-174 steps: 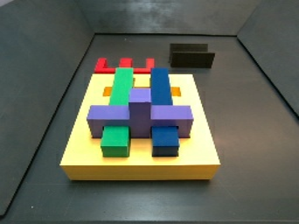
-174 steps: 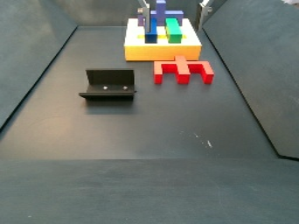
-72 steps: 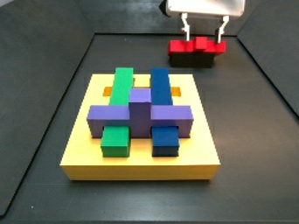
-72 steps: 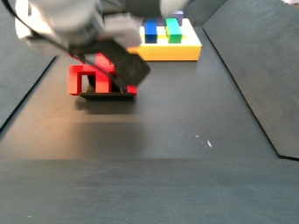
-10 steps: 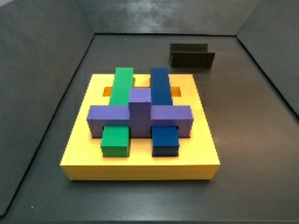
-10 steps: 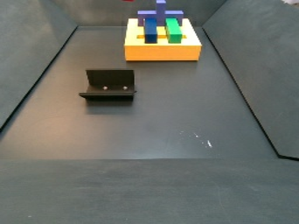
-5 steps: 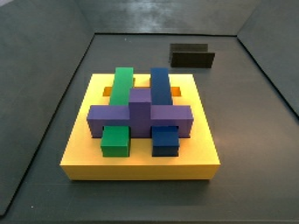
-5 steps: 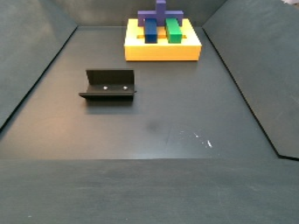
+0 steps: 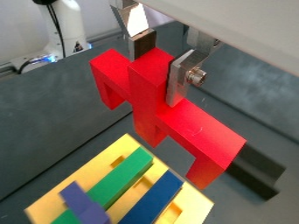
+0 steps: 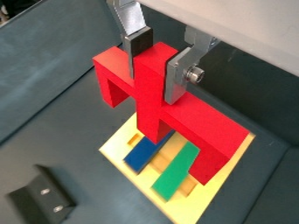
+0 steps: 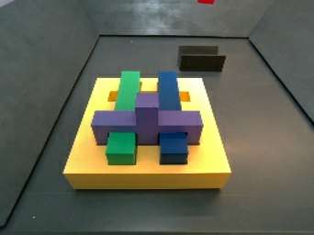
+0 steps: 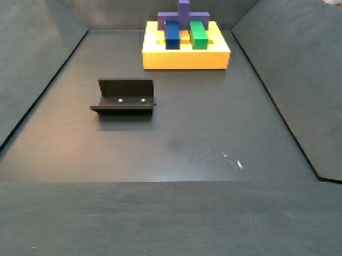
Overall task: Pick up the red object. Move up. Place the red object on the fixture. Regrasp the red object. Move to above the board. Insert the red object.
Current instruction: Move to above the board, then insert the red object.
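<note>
red piece clamped in gripper, high over the board

so the gripper [image 9: 159, 61] is clamped on the red object [image 9: 163, 114]; in both wrist views the flat silver fingers [image 10: 179, 72] with dark pads sit on either side of its middle prong. point in the second wrist view: gripper [image 10: 156, 59], red object [image 10: 163, 109].

red object: bright red, glossy, bar with three short prongs, e/comb shape. middle prong goes up between the fingers, the two outer prongs stick out on either side. edges look clean and square.

the board [image 9: 103, 166] is under the piece in both wrist views, yellow slab, clearly apart from it. on it: green block [image 9: 117, 182], blue block [image 9: 160, 199], purple block [image 9: 80, 206]. same board in a side view [image 11: 147, 172] with the purple block [image 11: 147, 121] crossing over the green [image 11: 127, 90] and blue [image 11: 167, 88] bars.

in a side view only a small red sliver [image 11: 207, 2] shows at the top edge, above the fixture [image 11: 201, 60]; gripper itself is out of both side views.

fixture is bare, standing on the dark floor [image 12: 174, 150] well apart from the board [image 12: 186, 55]; also seen at [image 12: 124, 97] and in a wrist view [image 10: 44, 200].
</note>
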